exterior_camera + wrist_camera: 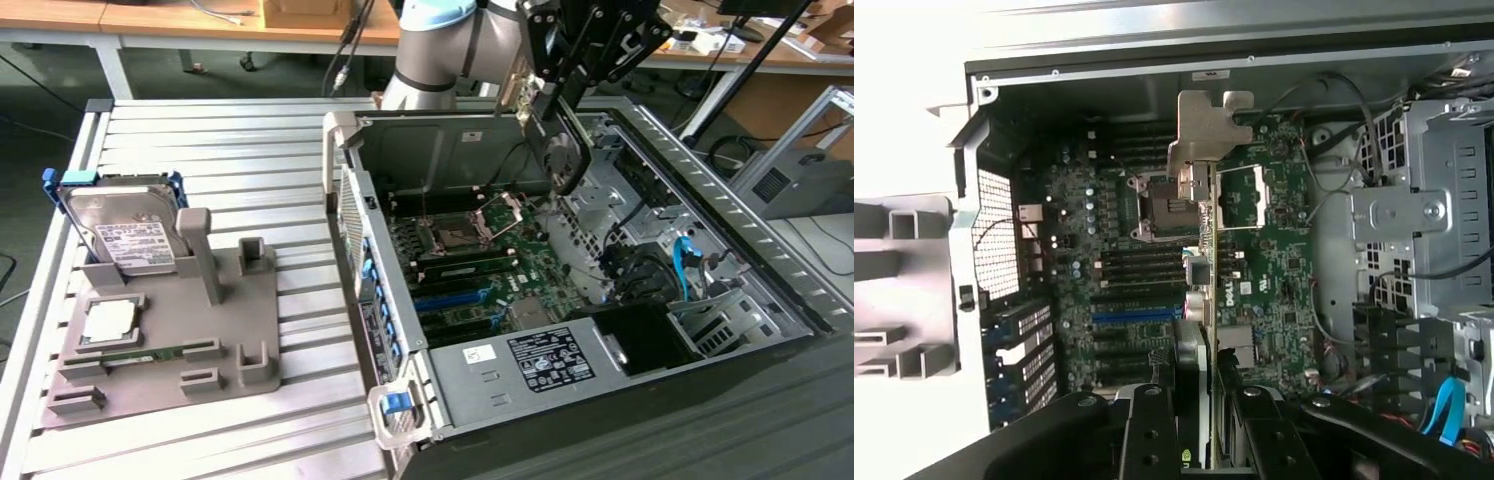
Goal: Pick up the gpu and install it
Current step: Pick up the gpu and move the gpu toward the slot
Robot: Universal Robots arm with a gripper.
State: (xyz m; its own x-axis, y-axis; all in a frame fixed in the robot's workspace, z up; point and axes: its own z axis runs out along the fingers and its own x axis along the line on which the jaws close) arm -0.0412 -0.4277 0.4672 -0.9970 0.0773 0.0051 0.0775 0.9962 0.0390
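The gpu (562, 155), a thin dark card with a silver bracket at one end, hangs above the open computer case (707, 180) near its back wall. My gripper (561, 95) is shut on it from above. In the wrist view the gpu (1204, 150) is seen edge-on, bracket farthest from the camera, with the black fingers (1150, 430) clamped on either side of it at the gripper (1199, 400). The card is clear of the motherboard (1134, 260) below. It lies over the board's middle, beside the processor socket (1159, 205) and a blue expansion slot (1136, 315).
A grey fixture (174, 340) on the slatted table at the exterior view's left holds a hard drive (127, 235) in a blue frame and a small silver chip (110, 318). Inside the case are a drive cage (1424, 220), black cables and blue cables (683, 265).
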